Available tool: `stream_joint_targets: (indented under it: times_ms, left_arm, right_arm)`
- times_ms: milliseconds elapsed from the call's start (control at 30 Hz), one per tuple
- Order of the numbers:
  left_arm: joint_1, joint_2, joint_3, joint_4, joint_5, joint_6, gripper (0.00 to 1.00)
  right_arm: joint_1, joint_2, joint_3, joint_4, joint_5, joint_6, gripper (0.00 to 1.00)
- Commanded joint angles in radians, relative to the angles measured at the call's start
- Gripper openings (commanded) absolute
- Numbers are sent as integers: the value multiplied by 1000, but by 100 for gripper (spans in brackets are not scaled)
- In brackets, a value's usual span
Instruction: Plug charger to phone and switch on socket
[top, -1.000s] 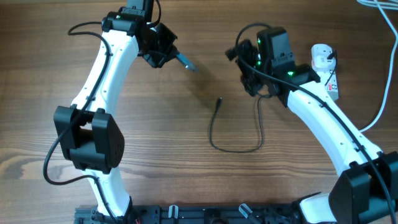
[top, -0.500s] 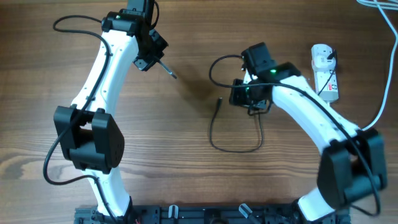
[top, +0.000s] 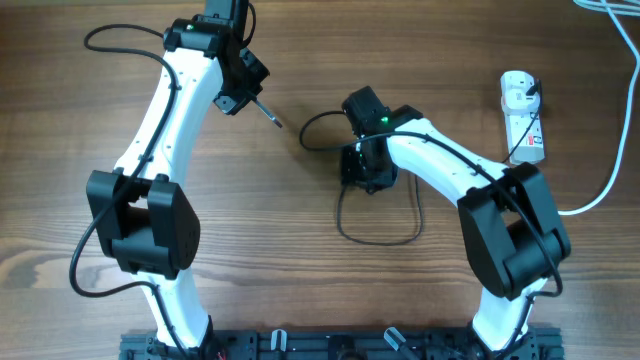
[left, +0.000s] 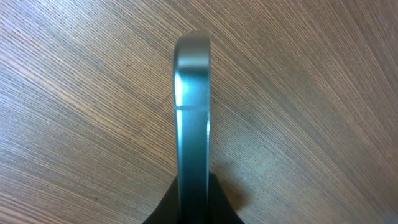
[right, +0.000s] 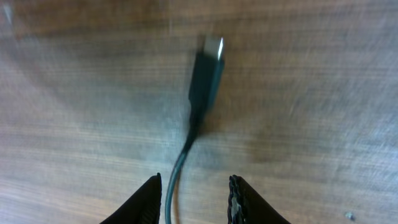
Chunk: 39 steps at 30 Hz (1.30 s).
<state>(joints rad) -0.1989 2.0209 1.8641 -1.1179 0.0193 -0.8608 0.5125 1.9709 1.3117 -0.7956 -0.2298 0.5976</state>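
Pinching the phone (left: 191, 112) at its lower end, the left end effector (top: 243, 92) holds it on its thin edge over the desk (top: 60, 120), toward the far left. The right end effector (right: 196, 200) has its fingers spread apart, low over the charger (right: 204, 78). The thin black wire runs between the two fingers, nearer to one of them. Its little tip lies on the wood just past them, though the picture is blurry there. The rest of the wire makes a loop on the desk. The socket (top: 522, 118) lies well apart at the far right, with a thick white cord (top: 612, 175) beside it.
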Motion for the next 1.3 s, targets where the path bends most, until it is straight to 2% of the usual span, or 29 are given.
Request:
stream_joint_targets:
  times_ms: [0, 267, 600, 767, 1267]
  left_arm:
    - [6, -35, 9, 3, -18, 13, 4]
    - [6, -35, 8, 3, -18, 13, 4]
    - [6, -35, 8, 8, -18, 12, 4]
    - [6, -35, 8, 10, -18, 13, 4]
    - [6, -35, 8, 10, -18, 13, 4]
  right_arm:
    - [-1, 46, 60, -2, 66, 8, 37]
    - [1, 68, 63, 23, 161, 43, 28]
    - [40, 68, 61, 58, 164, 61, 27]
    - [51, 69, 61, 70, 265, 116, 25]
    - [51, 159, 56, 85, 196, 113, 22]
